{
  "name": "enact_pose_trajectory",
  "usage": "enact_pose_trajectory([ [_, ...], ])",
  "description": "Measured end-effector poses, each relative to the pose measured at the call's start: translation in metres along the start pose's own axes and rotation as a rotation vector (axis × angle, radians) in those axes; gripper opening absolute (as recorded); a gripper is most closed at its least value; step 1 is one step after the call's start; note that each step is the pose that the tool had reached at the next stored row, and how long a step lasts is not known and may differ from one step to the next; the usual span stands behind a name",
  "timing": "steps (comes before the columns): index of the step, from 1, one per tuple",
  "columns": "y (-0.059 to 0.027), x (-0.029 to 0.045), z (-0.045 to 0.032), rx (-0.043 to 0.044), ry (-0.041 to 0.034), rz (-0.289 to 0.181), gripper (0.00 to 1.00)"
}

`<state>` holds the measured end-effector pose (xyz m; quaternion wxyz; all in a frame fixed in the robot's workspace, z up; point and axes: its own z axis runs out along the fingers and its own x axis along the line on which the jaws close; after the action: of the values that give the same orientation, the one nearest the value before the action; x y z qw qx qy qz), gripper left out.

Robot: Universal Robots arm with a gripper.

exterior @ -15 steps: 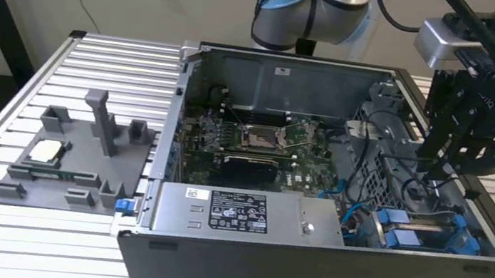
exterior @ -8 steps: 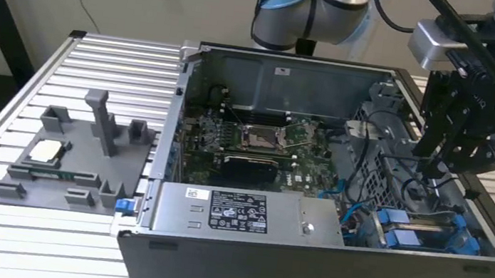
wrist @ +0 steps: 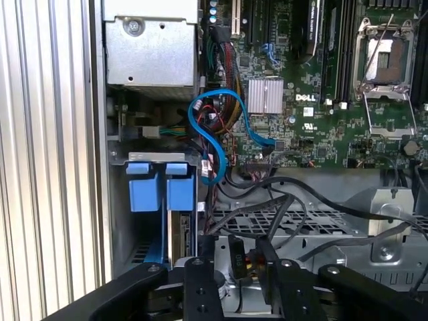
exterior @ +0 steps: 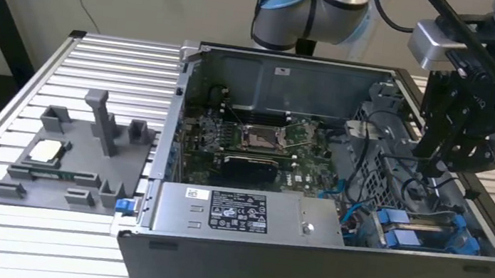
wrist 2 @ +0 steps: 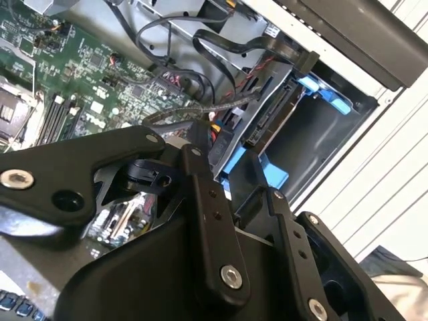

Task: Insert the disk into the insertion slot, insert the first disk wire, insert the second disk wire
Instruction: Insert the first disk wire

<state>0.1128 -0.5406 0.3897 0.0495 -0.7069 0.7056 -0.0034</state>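
Note:
The disk [exterior: 426, 222] sits edge-up in its blue carrier frame [exterior: 407, 238] inside the insertion slot [exterior: 467, 234], at the front corner of the open computer case on the exterior view's right. In the first wrist view, the carrier's blue tabs [wrist: 162, 192] stand over the disk's edge [wrist: 179, 235]. My gripper [exterior: 428, 161] hangs inside the case just behind the slot. It [wrist: 237, 253] is closing on a black wire connector [wrist: 238, 262] whose black cables trail across the drive cage. In the second wrist view, the disk [wrist 2: 271, 119] shows edge-on, with a black cable connector [wrist 2: 306, 63] by its end.
A grey power-supply box [exterior: 247, 214] fills the case's front. The motherboard [exterior: 257, 140] lies behind it. A blue cable [wrist: 200, 112] loops beside the slot. A grey fixture tray [exterior: 72, 159] rests on the ribbed table on the exterior view's left.

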Motion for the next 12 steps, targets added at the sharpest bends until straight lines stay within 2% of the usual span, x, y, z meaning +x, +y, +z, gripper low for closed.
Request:
enact_pose_trajectory([
  [2,0.0,0.0,0.0,0.0,-0.0005,0.0,0.25],
  [3,0.0,0.0,0.0,0.0,-0.0009,0.0,0.25],
  [4,0.0,0.0,0.0,0.0,-0.0013,0.0,0.2],
  [12,0.0,0.0,0.0,0.0,-0.0058,0.0,0.19],
])
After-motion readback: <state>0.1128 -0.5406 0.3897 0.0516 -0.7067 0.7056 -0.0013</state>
